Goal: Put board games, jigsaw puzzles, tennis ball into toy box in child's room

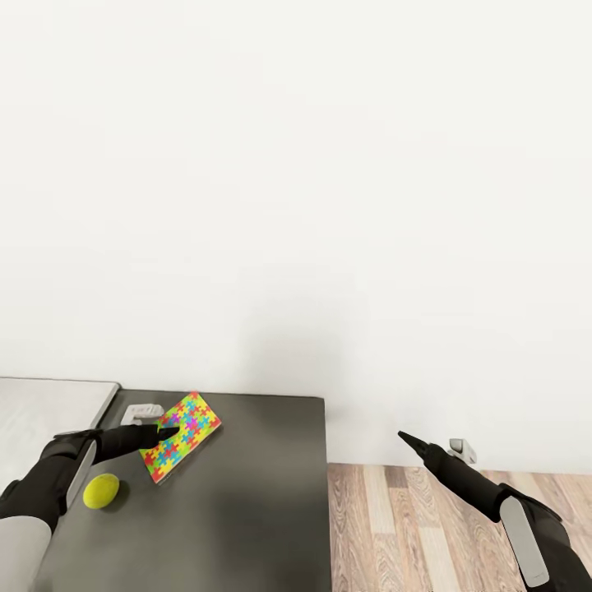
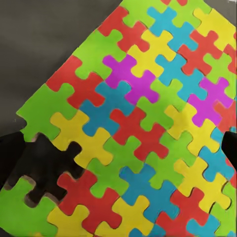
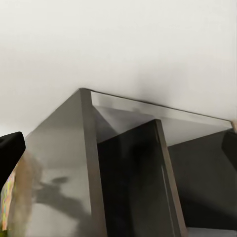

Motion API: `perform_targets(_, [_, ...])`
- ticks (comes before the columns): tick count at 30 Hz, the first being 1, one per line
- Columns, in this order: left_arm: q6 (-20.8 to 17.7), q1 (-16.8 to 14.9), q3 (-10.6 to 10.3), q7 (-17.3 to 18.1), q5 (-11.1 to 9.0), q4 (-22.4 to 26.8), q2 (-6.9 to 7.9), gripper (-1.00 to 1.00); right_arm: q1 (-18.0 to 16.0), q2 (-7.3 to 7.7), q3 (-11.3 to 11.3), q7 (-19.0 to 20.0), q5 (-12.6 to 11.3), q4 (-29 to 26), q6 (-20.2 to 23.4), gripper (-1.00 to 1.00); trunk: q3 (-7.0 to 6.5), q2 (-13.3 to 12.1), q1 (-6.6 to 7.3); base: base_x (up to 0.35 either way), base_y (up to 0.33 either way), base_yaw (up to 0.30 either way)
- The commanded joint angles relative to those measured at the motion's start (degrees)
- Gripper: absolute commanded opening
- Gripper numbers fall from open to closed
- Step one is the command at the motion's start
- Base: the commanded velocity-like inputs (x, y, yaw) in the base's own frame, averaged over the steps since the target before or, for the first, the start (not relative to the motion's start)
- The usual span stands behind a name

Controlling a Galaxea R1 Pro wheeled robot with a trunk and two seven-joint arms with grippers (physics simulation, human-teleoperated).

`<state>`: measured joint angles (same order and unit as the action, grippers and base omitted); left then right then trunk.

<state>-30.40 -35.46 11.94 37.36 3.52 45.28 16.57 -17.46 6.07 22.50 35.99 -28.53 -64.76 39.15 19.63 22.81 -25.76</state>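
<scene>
Jigsaw puzzle [image 1: 180, 437] lies flat on the dark grey section of the bench [image 1: 247, 510], turned at an angle to the bench edge, its bright sheet of yellow, cyan, red, green and magenta interlocking pieces close to the back wall. My left gripper [image 1: 164, 432] reaches over the puzzle's near corner, its dark tip lying across the sheet in the head view; in my left wrist view the puzzle [image 2: 133, 123] spreads right under the camera, with one dark finger [image 2: 34, 163] at one edge of the picture and the other at the opposite edge, so the jaws stand apart with the sheet between and below them, and I cannot tell whether they touch it. Just beside my left forearm the tennis ball [image 1: 101, 490] sits on the same dark surface, near the puzzle but apart from it. A small pale grey part of my left gripper shows beside the puzzle. To the left the paler grey bench top [image 1: 41, 419] adjoins the dark section. My right gripper [image 1: 409, 440] hangs out over the wooden floor [image 1: 411, 526], well clear of the bench, its dark fingers drawn to one point in the head view; it holds nothing.
</scene>
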Motion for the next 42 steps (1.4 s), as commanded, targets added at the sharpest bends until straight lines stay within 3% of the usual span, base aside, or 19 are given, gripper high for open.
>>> perform_targets(1, [-0.33,-0.05,0.2,0.43,0.35,0.07,-0.04,1.0,-0.06,-0.01,0.09,0.1,-0.21,-0.02,0.4,1.0,0.19,0.11,-0.03,0.0,0.0,0.0])
perform_targets(42, [1.13,-0.05,0.19,0.83,0.26,0.07,-0.05,1.0,-0.05,-0.01,0.09,0.13,-0.21,-0.02,0.4,1.0,0.65,0.11,-0.03,-0.015,-0.04,0.0])
